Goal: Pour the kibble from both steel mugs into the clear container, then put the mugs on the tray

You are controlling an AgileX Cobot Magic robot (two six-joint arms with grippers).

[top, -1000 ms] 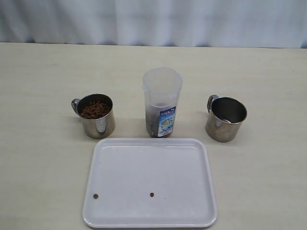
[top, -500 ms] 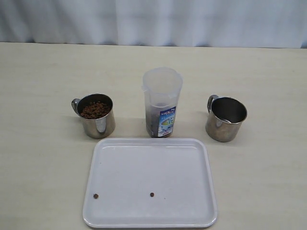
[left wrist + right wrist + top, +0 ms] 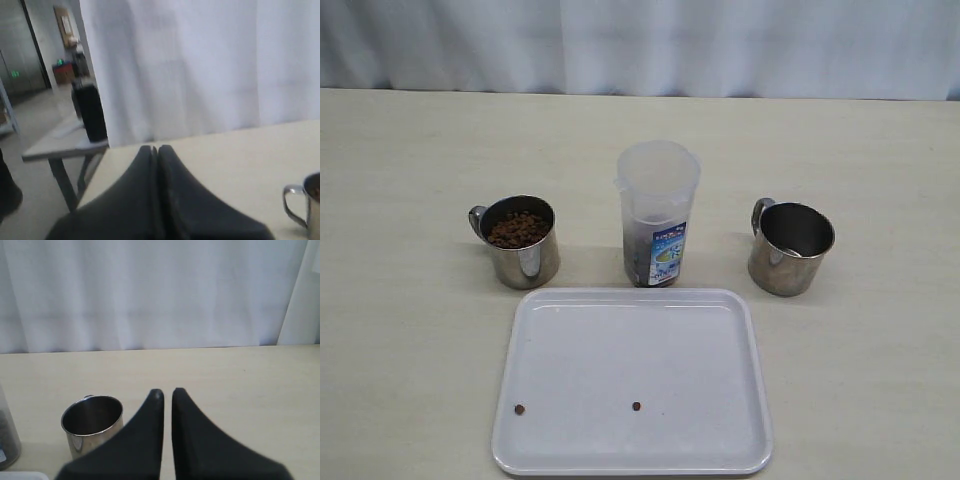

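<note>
The clear container [image 3: 658,213] stands upright mid-table with dark kibble low inside, behind the white tray [image 3: 570,340]. On its left a steel mug [image 3: 522,241] holds reddish-brown kibble [image 3: 517,229]. On its right the other steel mug [image 3: 789,248] looks empty. Two stray pellets [image 3: 636,406] lie on the tray. Neither arm shows in the exterior view. My left gripper [image 3: 154,148] is shut on nothing, with a mug's handle [image 3: 295,205] at the frame edge. My right gripper [image 3: 167,391] is shut on nothing, back from the empty mug [image 3: 93,425].
A white curtain [image 3: 640,45] hangs behind the beige table [image 3: 410,330]. In the left wrist view a grey side table [image 3: 60,145] with a black box stands beyond the table's end. The container's edge [image 3: 7,432] shows in the right wrist view.
</note>
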